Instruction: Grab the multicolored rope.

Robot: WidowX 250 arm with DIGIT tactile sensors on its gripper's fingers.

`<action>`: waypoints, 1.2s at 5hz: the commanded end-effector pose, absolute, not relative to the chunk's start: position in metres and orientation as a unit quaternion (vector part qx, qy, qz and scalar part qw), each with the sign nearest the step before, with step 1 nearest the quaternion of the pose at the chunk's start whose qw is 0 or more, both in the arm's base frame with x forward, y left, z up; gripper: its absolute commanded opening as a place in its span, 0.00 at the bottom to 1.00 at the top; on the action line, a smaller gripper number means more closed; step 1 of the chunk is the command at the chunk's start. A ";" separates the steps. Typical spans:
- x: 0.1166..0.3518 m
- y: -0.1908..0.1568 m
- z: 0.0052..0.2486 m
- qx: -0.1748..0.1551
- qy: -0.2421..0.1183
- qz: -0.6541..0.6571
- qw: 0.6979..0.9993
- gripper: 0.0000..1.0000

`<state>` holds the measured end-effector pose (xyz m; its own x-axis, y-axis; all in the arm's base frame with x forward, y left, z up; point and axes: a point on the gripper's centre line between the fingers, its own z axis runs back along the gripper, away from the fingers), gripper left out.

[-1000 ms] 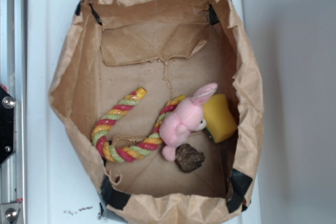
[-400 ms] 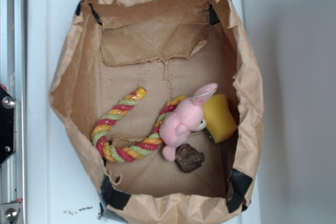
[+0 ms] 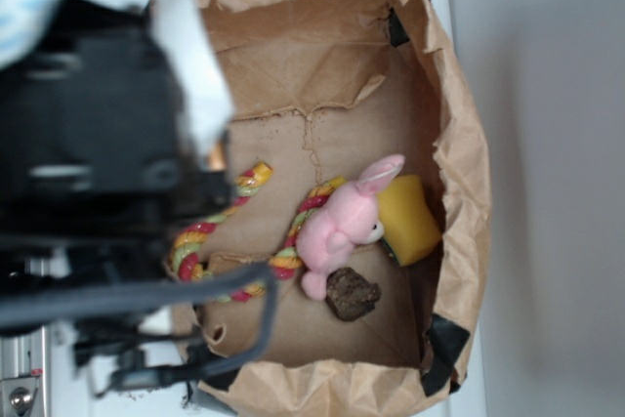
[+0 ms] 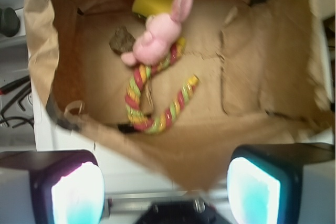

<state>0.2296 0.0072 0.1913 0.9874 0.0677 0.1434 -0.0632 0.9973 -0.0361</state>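
- Inside the brown paper bag, which lies opened up on the white surface, 4 things rest on the bag's floor.
- The multicolored rope lies in a U-shaped curve on the floor, red, yellow and light green strands twisted together; in the exterior view its left part is partly hidden behind the dark robot arm.
- In the wrist view the multicolored rope shows whole: 1 end sits beside the pink bunny, the curve bends near the bag's lower wall, and the other end points up and to the right.
- The pink bunny lies across 1 end of the rope, touching it.
- A yellow block sits just beside the bunny, against the bag's side wall.
- A dark brown lump sits near the bunny's lower end, apart from the rope.
- Black tape holds the bag's corners.
- The gripper hovers outside the bag's rim, jaws spread wide with nothing between them; its 2 pads glow pale at the bottom of the wrist view, well apart from the rope.
- A grey cable runs across the arm in the exterior view.
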 end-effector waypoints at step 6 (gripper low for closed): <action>0.261 -0.005 0.134 -0.035 -0.087 -0.010 0.996 1.00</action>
<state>0.2586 -0.0040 0.1262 0.9881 -0.0085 0.1535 0.0202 0.9970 -0.0750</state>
